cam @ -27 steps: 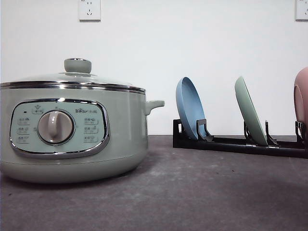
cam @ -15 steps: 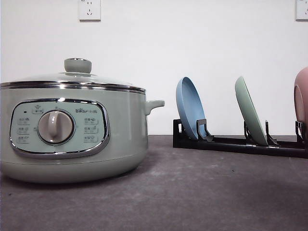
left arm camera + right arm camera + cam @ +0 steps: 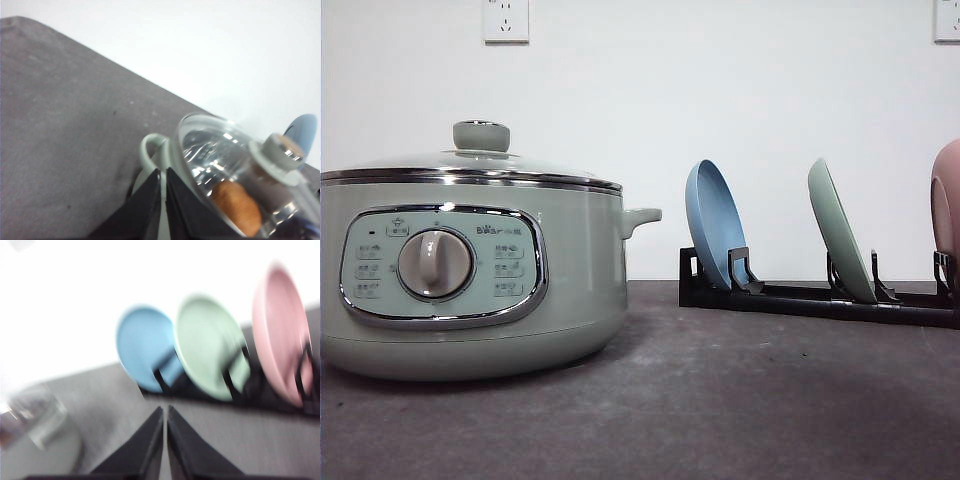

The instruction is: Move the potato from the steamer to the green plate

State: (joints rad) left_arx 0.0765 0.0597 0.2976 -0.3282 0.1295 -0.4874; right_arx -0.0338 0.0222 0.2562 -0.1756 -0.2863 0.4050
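Note:
The sage-green steamer [image 3: 470,275] stands at the left of the table with its glass lid [image 3: 470,160] on. Through the lid [image 3: 225,165] the left wrist view shows the orange-brown potato [image 3: 237,200] inside. The green plate [image 3: 840,240] stands on edge in a black rack [image 3: 820,298] at the right, and appears again [image 3: 210,345] in the right wrist view. My left gripper [image 3: 163,200] is shut with nothing in it, close above the steamer's handle [image 3: 150,147]. My right gripper [image 3: 165,440] is also shut and empty, short of the rack.
A blue plate [image 3: 715,225] and a pink dish [image 3: 946,215] share the rack on either side of the green plate. The dark grey table [image 3: 740,400] runs back to a white wall with sockets [image 3: 506,20].

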